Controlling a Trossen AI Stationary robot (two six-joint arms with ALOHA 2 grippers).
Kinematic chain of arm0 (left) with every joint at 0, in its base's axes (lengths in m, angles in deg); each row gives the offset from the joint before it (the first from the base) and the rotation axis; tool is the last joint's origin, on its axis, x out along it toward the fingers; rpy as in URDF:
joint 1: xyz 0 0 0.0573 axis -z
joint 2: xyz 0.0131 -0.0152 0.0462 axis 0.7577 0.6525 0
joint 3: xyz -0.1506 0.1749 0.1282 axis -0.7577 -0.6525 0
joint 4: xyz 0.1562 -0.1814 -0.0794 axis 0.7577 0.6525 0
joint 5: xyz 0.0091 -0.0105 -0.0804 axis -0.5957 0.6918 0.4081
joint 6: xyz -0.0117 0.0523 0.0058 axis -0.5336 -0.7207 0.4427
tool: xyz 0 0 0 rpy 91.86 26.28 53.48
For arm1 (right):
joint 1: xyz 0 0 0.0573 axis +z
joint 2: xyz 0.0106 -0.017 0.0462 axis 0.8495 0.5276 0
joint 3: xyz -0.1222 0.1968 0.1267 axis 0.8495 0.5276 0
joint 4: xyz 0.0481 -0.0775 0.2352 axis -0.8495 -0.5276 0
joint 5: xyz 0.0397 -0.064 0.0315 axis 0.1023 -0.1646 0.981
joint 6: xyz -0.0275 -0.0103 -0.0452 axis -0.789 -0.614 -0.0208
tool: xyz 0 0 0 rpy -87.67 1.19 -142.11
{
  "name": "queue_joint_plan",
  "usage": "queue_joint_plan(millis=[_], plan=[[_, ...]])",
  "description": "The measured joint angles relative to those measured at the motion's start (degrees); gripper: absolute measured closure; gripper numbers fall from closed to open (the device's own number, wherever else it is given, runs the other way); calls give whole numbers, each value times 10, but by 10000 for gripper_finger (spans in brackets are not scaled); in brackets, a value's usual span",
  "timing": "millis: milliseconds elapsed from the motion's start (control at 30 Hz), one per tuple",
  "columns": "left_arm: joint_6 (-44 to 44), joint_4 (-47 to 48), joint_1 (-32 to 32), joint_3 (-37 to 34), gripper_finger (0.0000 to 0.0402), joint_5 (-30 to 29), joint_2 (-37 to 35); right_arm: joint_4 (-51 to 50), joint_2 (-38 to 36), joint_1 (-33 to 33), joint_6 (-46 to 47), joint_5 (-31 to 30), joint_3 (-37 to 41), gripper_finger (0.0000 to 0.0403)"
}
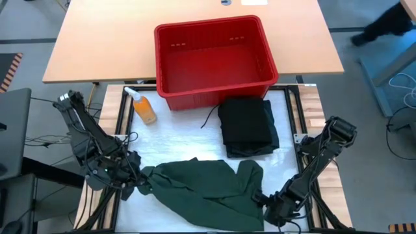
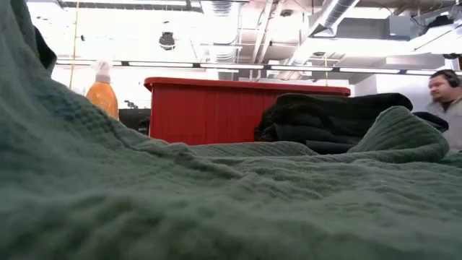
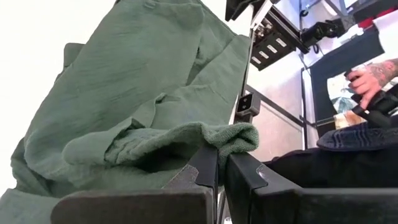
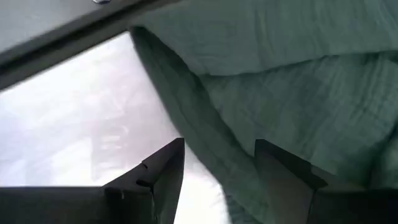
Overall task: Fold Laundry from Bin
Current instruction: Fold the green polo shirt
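Left pincer [image 1: 138,184] sits at the near left of the worktop [image 1: 175,140], its two dark fingers [image 3: 205,169] pressed together on a bunched edge of the dark green shirt [image 1: 201,185]; the left wrist view shows a fold of the green cloth clamped between them. Right pincer [image 1: 272,209] is low at the near right corner, fingers spread apart, with a hem of the same shirt lying across the gap between them in the right wrist view; whether the cloth touches either finger cannot be told.

Between the two pincers the shirt lies crumpled and spread along the near edge of the worktop's white surface, one end gathered at the left pincer, the other reaching toward the right one. In the low view its ribbed green fabric fills nearly the whole foreground.

Farther back, right of centre, a folded stack of black garments [image 1: 247,127] rests flat on the worktop, just in front of the bin. An orange bottle [image 1: 143,107] with a white top lies to the left, near the bin's front left corner.

Farthest back stands the red bin [image 1: 170,71] with slotted sides, upright, its floor bare. Beyond the worktop, a person [image 2: 445,101] wearing headphones shows at the right of the low view.
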Motion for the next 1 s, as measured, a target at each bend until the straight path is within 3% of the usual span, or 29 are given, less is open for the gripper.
queue_joint_plan(millis=[400,1000], plan=[[-5,-16,-4,0,401,-4,8,32,70,-4,-61,-23,0,180],[-16,-15,-4,0,401,-3,8,107,78,-22,-70,-43,1,229]])
